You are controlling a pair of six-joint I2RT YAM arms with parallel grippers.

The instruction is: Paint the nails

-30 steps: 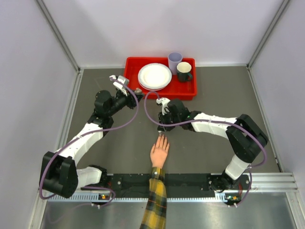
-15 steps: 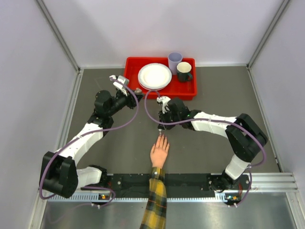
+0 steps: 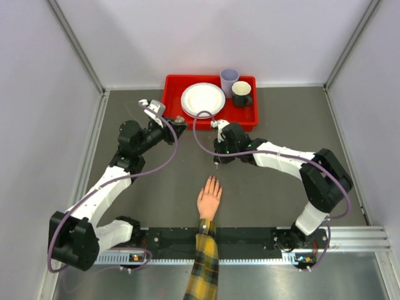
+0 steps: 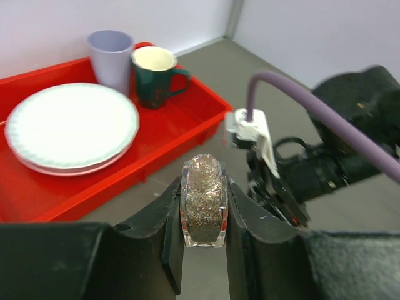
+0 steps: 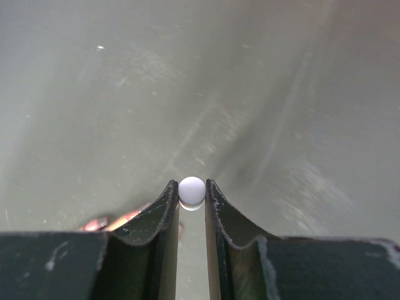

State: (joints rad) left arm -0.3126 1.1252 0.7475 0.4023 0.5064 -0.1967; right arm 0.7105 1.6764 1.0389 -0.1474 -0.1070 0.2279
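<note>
Lifted back since a moment ago, the right gripper [image 3: 217,160] now hangs apart from the tiny nails [image 3: 212,181] of the peach, plaid-sleeved hand [image 3: 209,201] lying between the arm bases. Its fingers pinch a small white round cap [image 5: 192,188]. The left gripper [image 4: 203,187] clamps a clear glittery polish bottle [image 4: 203,214]. The nails look hard and small (brush lightly, never grip). Bristles are hidden, and any paint is unreadable.

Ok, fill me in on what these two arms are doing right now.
It's a nail-painting setup. The left hand grips a small clear bottle of glittery polish near the red tray. The right hand pinches a pale round cap, probably the brush's. It points down at the table, just beyond the fingertips of a peach hand lying flat in a plaid sleeve. A gap separates it from the nails.
</note>
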